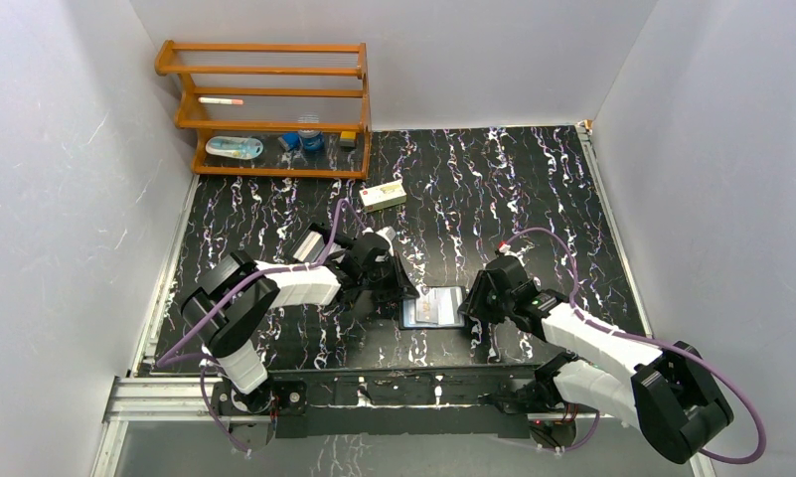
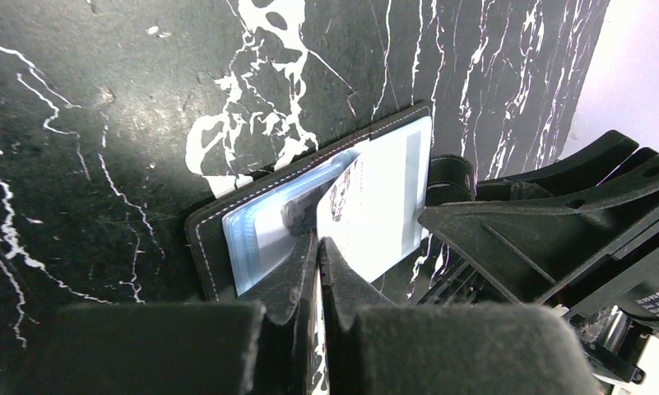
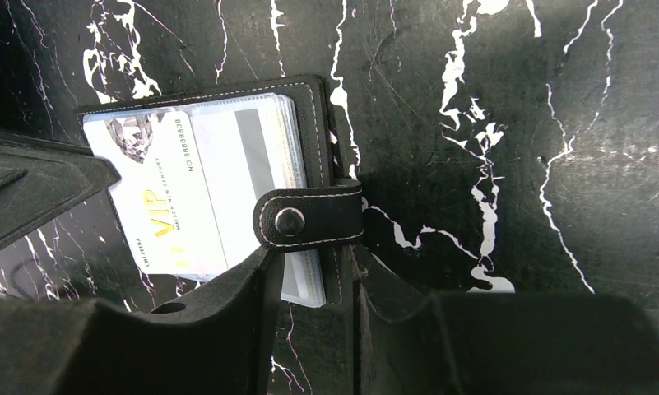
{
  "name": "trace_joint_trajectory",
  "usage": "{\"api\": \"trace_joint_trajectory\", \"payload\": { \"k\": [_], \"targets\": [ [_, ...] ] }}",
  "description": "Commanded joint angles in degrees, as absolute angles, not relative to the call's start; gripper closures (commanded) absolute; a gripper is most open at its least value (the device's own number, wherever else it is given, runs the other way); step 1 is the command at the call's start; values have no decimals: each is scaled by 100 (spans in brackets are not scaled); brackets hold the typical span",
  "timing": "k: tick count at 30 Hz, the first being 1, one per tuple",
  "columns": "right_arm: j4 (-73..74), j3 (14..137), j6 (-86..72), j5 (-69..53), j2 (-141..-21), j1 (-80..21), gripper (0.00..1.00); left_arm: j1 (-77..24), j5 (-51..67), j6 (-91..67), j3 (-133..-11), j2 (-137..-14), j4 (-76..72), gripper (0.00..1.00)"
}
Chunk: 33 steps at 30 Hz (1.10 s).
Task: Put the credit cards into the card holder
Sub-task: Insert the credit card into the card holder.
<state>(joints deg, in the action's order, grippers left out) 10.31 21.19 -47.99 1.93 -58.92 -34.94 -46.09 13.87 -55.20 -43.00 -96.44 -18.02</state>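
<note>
Card holder (image 1: 409, 321) lies open and flat on the table (image 1: 533, 199), near the front edge and between the two arms, sleeves up. Left gripper (image 2: 319, 243) has its fingers almost together with a corner of the credit card (image 3: 157, 206) nipped between the tips. It's the white VIP-print one, lying askew across the blue-grey sleeves with its left edge inside the holder's rim. A striped card (image 3: 248, 140), pale with a grey band, sits just right of it, looks to be under the clear sleeve. Right gripper (image 3: 309, 263) straddles the holder's right edge by the snap tab (image 3: 305, 218), one finger over the sleeves and the other on the table outside the cover. Jaws stand part-way apart; can't tell if they actually clamp anything. Cream carton (image 1: 384, 195) and wooden rack (image 1: 264, 109) sit well back, apart from all this.
</note>
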Motion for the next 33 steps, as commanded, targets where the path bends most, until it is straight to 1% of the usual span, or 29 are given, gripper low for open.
{"api": "trace_joint_trajectory", "payload": {
  "k": [1,9,18,21,33],
  "targets": [
    [1069,2048,-4844,146,-5827,-3489,60,-4762,1135,-5660,-4328,-9648,-1652,100],
    [994,2047,-4855,66,-5825,-3485,60,-4881,960,-5790,-4504,-9774,-1391,100],
    [934,2048,-4852,16,-5817,-3484,60,-4895,420,-5672,-4694,-9829,-1185,100],
    [918,1829,-4852,6,-5818,-3482,60,-4895,317,-5624,-4758,-9849,-1074,100],
    [832,1763,-4978,-48,-5790,-3483,60,-4958,269,-5932,-4589,-9903,-1415,100]
  ]
}}
